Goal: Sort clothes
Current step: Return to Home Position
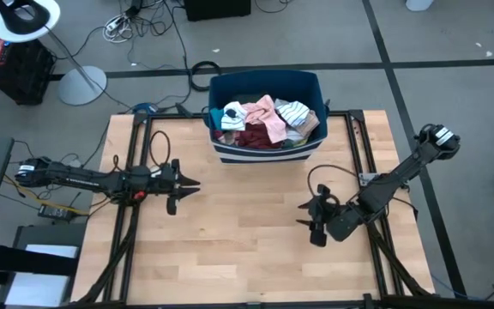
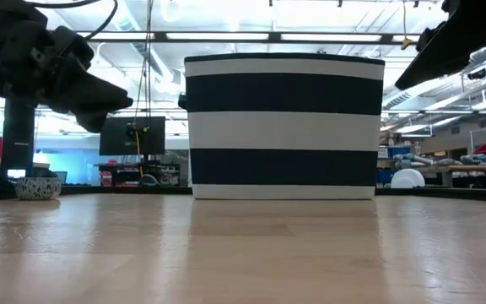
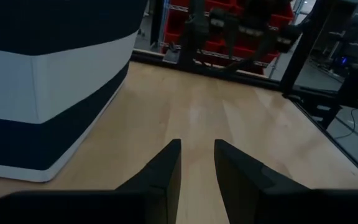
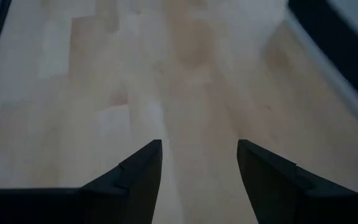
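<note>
Pink, white and red soft clothes [image 1: 262, 120] fill the blue striped bin [image 1: 264, 153] — over the wooden table [image 1: 247, 249], the left gripper [image 1: 194, 184] is barely apart, the right gripper [image 1: 304, 215] half open.

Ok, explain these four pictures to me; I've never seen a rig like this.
It is a robot with two dark arms at a wooden table. One picture looks straight down, one looks level across the tabletop, and two come from cameras on the wrists. A striped bin stands at the table's far edge with the clothes piled inside. The left fingers and right fingers hover over the wood, parted, holding nothing.
</note>
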Robot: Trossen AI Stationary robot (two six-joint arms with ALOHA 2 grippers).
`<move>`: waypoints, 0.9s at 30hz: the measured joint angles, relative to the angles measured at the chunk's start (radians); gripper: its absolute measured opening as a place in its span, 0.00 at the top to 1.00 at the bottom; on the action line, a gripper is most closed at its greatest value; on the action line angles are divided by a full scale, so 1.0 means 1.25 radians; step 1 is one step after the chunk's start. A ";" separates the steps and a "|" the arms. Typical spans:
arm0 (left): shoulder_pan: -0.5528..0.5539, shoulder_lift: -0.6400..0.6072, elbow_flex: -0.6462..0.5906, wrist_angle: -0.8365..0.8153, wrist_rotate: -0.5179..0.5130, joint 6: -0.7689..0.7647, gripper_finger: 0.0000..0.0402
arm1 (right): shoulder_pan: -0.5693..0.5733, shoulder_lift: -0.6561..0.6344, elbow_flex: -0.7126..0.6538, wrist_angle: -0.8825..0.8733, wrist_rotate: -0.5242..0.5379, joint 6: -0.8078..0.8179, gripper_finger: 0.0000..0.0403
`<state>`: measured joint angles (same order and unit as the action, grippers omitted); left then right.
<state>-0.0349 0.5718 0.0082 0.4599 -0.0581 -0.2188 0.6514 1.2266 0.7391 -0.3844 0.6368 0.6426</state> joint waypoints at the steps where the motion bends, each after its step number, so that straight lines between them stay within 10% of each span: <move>1: 0.000 -0.002 0.000 -0.003 0.001 0.000 0.75 | 0.000 -0.018 0.000 -0.021 0.007 0.002 0.48; 17: 0.000 -0.009 0.000 -0.001 0.006 0.025 0.75 | -0.001 -0.387 -0.082 -0.166 0.180 -0.075 0.48; 27: 0.000 -0.009 0.000 0.023 0.011 0.027 0.75 | -0.158 -0.623 -0.336 0.216 -0.128 -0.275 0.48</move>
<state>-0.0349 0.5610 0.0078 0.4893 -0.0441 -0.1848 0.4540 0.4485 0.3189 -0.1145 0.4771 0.2992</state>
